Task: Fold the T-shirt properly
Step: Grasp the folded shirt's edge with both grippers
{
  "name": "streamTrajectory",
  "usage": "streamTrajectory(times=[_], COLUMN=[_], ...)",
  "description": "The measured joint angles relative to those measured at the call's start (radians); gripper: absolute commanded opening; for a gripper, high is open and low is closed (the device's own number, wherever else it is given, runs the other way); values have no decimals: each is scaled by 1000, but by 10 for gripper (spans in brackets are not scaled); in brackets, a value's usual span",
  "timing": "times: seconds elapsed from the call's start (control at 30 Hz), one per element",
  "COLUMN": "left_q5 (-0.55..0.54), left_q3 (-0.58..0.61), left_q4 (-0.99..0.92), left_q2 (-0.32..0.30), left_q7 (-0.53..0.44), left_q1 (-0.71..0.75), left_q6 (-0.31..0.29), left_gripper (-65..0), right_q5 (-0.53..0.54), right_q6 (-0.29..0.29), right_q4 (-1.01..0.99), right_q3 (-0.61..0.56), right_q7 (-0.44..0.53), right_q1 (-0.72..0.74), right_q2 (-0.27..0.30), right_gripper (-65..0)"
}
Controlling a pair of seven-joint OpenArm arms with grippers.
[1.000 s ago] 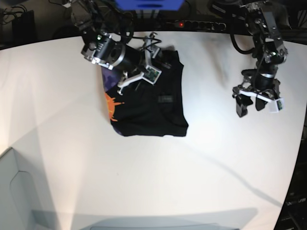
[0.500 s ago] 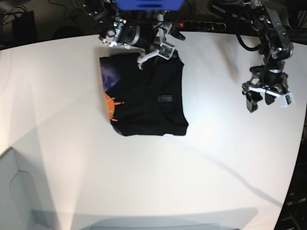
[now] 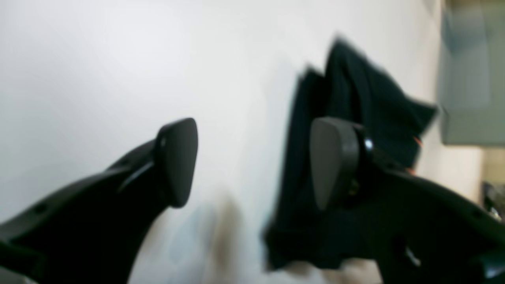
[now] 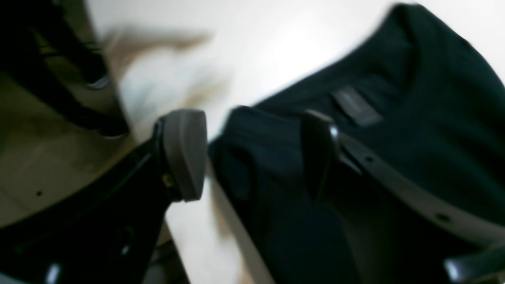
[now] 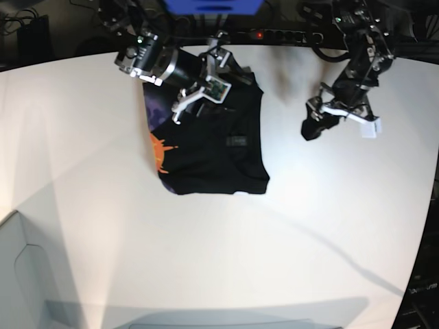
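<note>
One shirt [image 5: 209,147], black, folded into a compact rectangle at 12 o'clock on the table [image 5: 288,233]. Right gripper [image 5: 199,96] spread wide over its far edge, empty. Left gripper [image 5: 328,120] open, at 2 o'clock, clear. Risk: a jaw snagging the top layer, undoing the fold.

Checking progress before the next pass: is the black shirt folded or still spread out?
Folded: the black cloth T-shirt lies as a compact rectangle on the white table, no sleeves sticking out, orange print at its edge.
</note>
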Motion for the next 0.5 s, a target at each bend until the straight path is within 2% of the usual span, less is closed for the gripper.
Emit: streamTrajectory(times=[0.17,0.3,0.5], left_q5=[-3,1,136], left_q3=[139,225,320], left_q4=[-1,-1,-35], left_q2=[10,10,10], left_q7=[-19,-19,-22], left_q1=[-11,-11,-52], left_q6=[3,3,7], left_gripper=[-217,-217,-217], right_q5=[0,2,2], right_q6=[0,0,0], right_q4=[-1,-1,-3], right_q3=[102,138,146], right_q7=[1,0,-4], right_q1=[0,0,-3], right_q2=[-5,-5,-5], right_gripper=[-269,-269,-269])
